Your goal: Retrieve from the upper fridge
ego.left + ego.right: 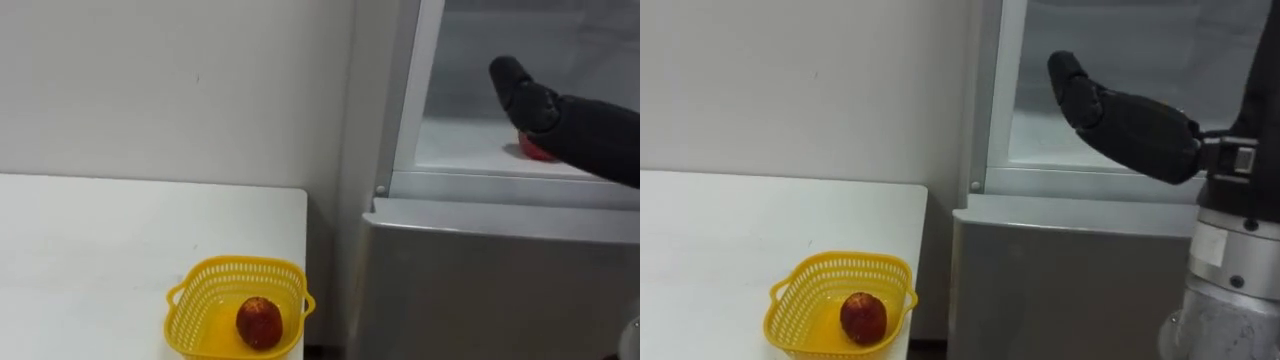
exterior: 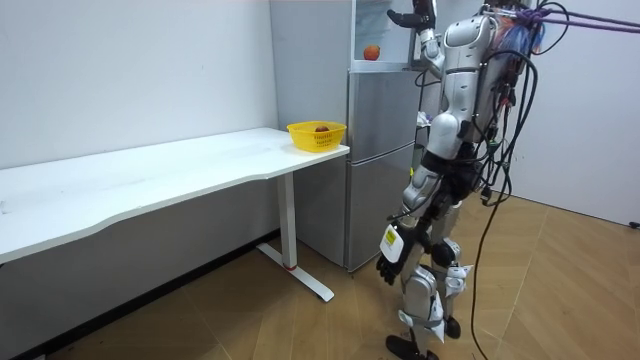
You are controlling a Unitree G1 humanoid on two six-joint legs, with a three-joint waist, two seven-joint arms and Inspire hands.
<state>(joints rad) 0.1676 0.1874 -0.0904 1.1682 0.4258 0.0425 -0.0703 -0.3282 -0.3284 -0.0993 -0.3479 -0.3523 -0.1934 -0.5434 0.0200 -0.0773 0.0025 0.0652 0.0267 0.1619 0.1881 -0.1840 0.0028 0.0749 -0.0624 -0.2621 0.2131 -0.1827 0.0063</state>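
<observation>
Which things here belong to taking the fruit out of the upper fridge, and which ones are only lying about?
Belongs to the job: red fruit on the upper shelf; fridge; right hand, open, reaching in by the fruit; probably the yellow basket with an apple inside.
Only standing by: white table; left hand, hanging at the robot's side.

Head cameras look down, close, at the counter (image 1: 100,240) corner and open fridge (image 1: 480,290); a room camera, farther off, shows both.
</observation>
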